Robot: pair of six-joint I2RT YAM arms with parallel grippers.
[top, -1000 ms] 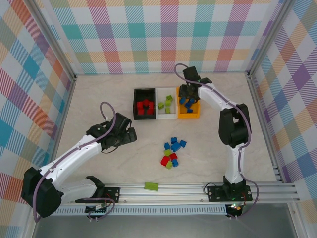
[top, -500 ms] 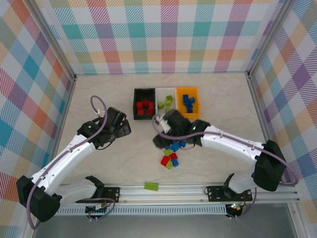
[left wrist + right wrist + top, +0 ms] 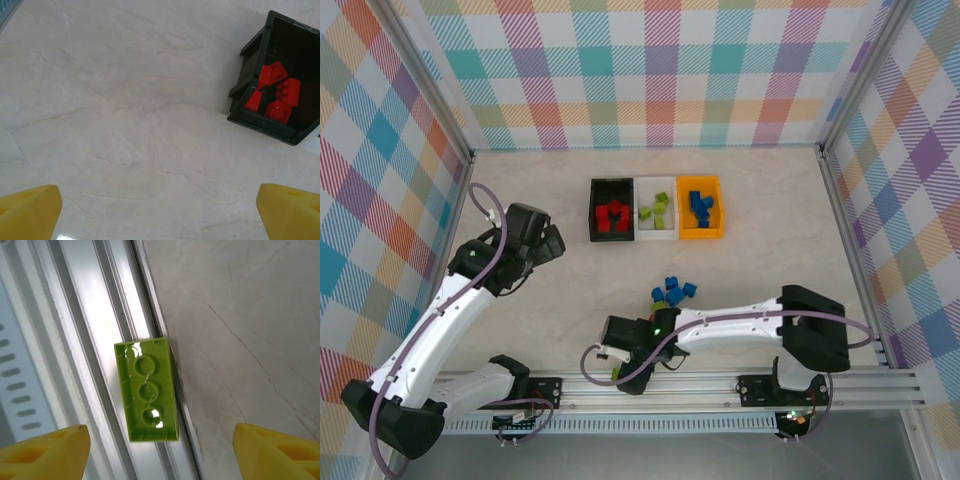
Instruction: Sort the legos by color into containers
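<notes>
A lime green lego [image 3: 146,390] lies hollow side up on the metal rail at the table's near edge. My right gripper [image 3: 160,455] hangs open above it, one yellow fingertip [image 3: 45,452] on each side, touching nothing; from above it [image 3: 625,370] covers that brick. The containers stand in a row at the back: black [image 3: 594,212] with red legos [image 3: 612,216], white [image 3: 656,236] with green legos, orange [image 3: 700,233] with blue legos. Loose blue legos [image 3: 676,290] lie mid-table by the right forearm. My left gripper [image 3: 552,243] is open over bare table left of the black container [image 3: 250,90].
The aluminium rail [image 3: 720,380] runs along the near edge, with both arm bases on it. Checked walls close in the left, back and right sides. Bare table [image 3: 140,125] lies under the left gripper.
The right arm has swung from the orange container down to the near rail, over the green lego, its jaws widening. The left arm has drawn back to the left.
</notes>
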